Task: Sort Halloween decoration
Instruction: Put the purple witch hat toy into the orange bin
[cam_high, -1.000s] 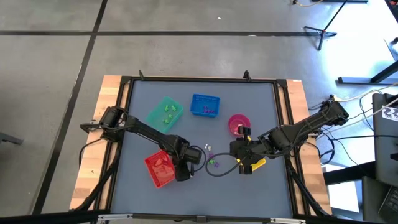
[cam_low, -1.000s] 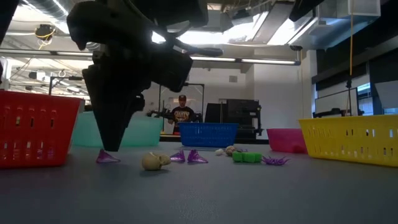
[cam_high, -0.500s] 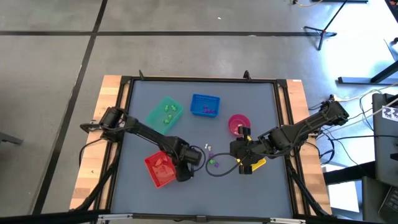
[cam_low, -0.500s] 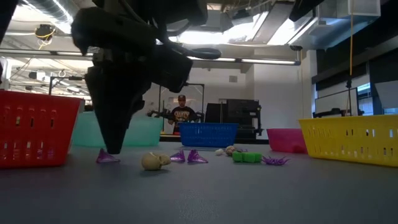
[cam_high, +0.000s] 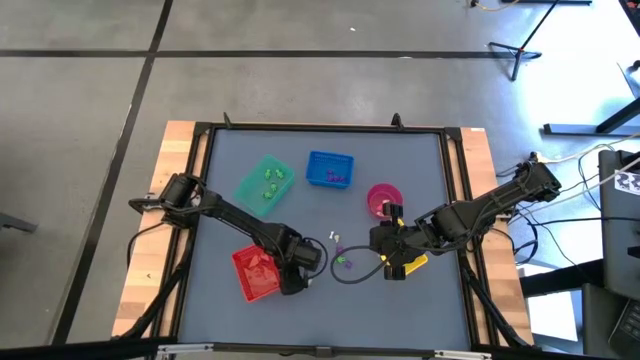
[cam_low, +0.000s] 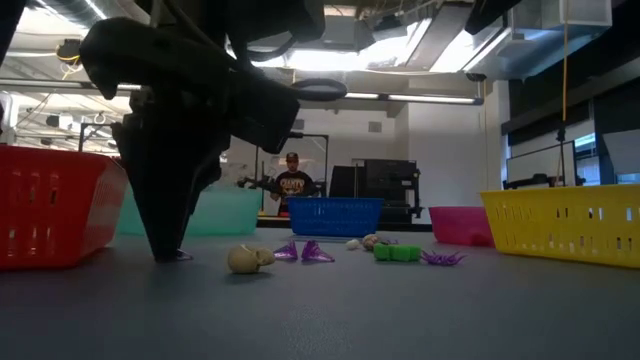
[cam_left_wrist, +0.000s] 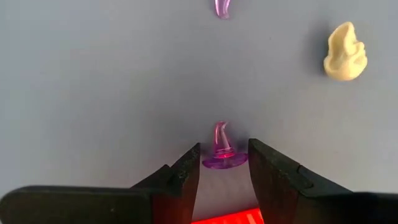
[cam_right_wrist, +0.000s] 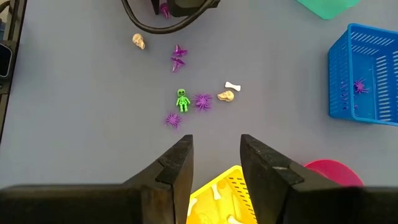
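The Halloween decoration lies scattered on the grey table. A small purple witch hat (cam_left_wrist: 221, 151) stands on its brim next to the red tray (cam_high: 255, 272). My left gripper (cam_high: 293, 284) points straight down over it, open, with one fingertip on each side of the brim. In the low view the fingertips (cam_low: 165, 252) reach the table and hide most of the hat. A cream skull (cam_left_wrist: 346, 53) and another purple hat (cam_left_wrist: 222, 7) lie beyond. My right gripper (cam_right_wrist: 214, 155) hangs open over the yellow tray (cam_high: 412, 263), with nothing between its fingers. My left gripper comes from above with its fingers close on either side of the purple hat's brim (cam_left_wrist: 211, 163). I cannot tell whether they touch it. The hat stands upright on the table.
A green tray (cam_high: 264, 182) and a blue tray (cam_high: 330, 168) stand at the back, with a pink bowl (cam_high: 384, 199) to their right. Mid-table lie a green skeleton (cam_right_wrist: 181, 99), purple spiders (cam_right_wrist: 203, 101), a bone (cam_right_wrist: 232, 86) and purple hats (cam_right_wrist: 178, 56). A black cable (cam_high: 350, 277) loops there.
My left gripper has sunk a little toward the table beside the red tray. Its fingertips now stand down around the purple hat, which has stayed where it was. The gap between the fingers looks the same.
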